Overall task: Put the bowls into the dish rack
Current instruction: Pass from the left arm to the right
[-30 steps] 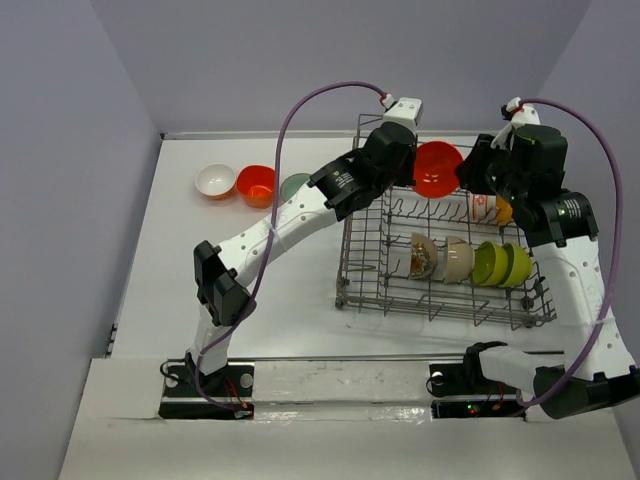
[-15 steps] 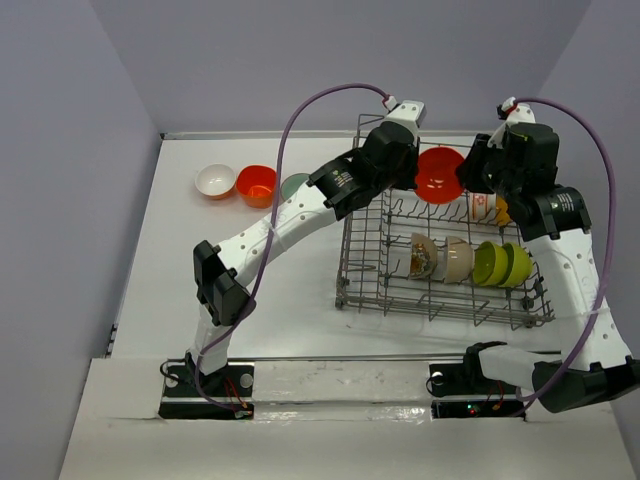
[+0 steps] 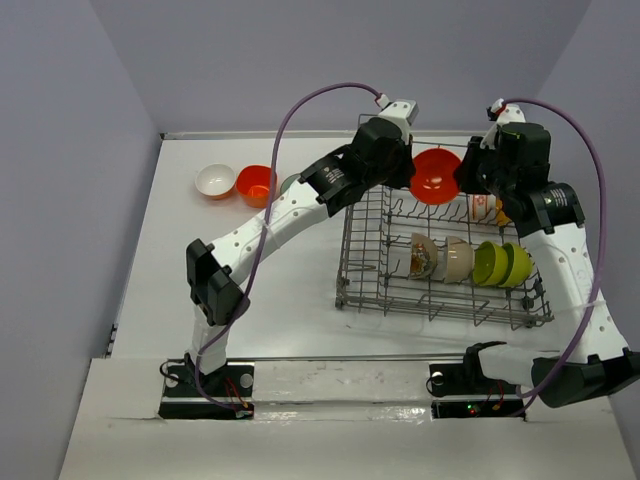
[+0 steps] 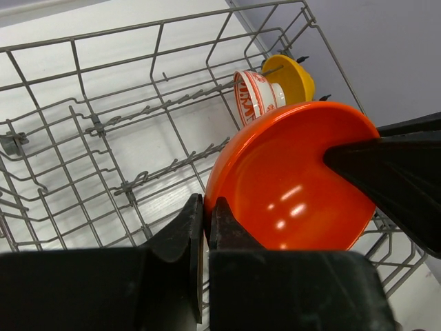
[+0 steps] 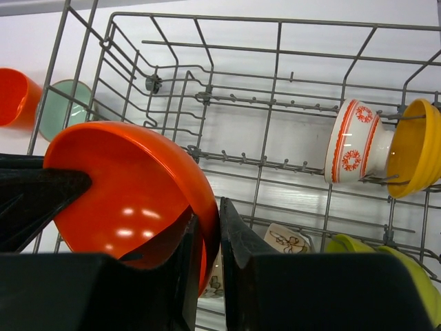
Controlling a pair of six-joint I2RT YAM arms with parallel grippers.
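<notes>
I work over a flat white surface (image 3: 200,270), boxed in by three plain pale lilac-grey panels: a back wall (image 3: 300,60), a left wall (image 3: 60,200) and a right wall (image 3: 610,80). Along my near edge runs a glossy white ledge (image 3: 330,385) that catches reflections. Light is even and soft, shadows faint

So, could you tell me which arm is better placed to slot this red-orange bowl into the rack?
Probably the right. The left gripper and right gripper both pinch the red-orange bowl above the dish rack; the right arm runs beside the rack, near the patterned bowl, while the left reaches across.
</notes>
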